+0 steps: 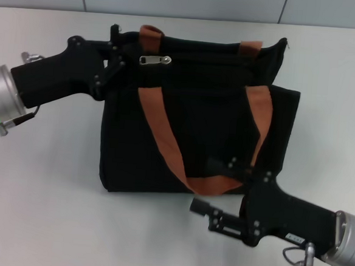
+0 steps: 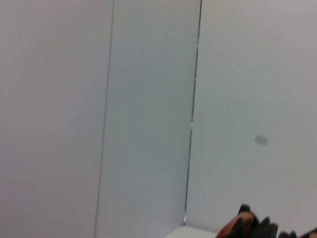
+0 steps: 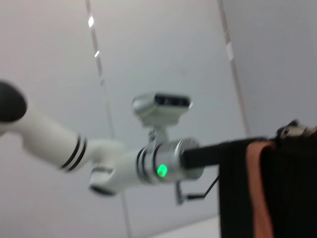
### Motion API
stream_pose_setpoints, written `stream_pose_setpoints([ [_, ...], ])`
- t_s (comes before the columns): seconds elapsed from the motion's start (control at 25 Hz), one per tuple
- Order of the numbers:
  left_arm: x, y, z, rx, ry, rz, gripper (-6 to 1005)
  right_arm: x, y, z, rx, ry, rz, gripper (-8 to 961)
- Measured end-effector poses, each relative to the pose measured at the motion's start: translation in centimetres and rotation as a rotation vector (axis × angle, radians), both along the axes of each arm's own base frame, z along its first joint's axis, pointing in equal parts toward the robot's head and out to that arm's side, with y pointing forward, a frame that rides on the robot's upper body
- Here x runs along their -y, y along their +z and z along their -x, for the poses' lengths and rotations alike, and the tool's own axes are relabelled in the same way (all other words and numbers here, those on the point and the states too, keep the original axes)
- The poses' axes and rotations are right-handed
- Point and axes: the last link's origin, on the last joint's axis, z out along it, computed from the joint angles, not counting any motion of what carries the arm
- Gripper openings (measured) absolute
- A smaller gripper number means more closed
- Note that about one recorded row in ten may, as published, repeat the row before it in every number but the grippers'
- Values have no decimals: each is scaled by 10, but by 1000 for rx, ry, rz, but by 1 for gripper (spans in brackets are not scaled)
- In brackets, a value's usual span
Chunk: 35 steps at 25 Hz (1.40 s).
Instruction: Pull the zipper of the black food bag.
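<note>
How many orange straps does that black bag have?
2. One strap loops down the front of the bag; the other strap peeks over its back top edge. Parts may be hidden behind the bag.

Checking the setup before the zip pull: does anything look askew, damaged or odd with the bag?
Nothing stands out. The black food bag stands upright on the white table, the zipper lying flat on top. The left gripper is at its top corner, the right gripper low in front.

The black food bag (image 1: 196, 128) stands on the table (image 1: 39, 190). The left gripper (image 1: 114, 55) meets the bag's top left corner, the zipper (image 1: 154, 60) just right of it. The right gripper (image 1: 236, 167) sits at the bag's front lower edge.
</note>
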Motion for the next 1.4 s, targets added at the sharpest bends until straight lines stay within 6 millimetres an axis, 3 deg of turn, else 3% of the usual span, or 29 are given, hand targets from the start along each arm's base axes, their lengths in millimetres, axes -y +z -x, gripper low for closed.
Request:
stream_pose_setpoints([
  [0.32,-13,-13,-38,72,-87,57,24,-6,21,7,-165,-61,-84,736],
  [0.56,-14,-17,-58,113,-158,100,25,-18,31,14,-294,-148,-20,733],
  [0.92,-18,-18,-68,134,-152,125,27,-38,46,19,-490,-313,170,730],
  [1.4,-21,-20,-72,132,-152,138,28,-56,50,30,-488,-293,204,726],
])
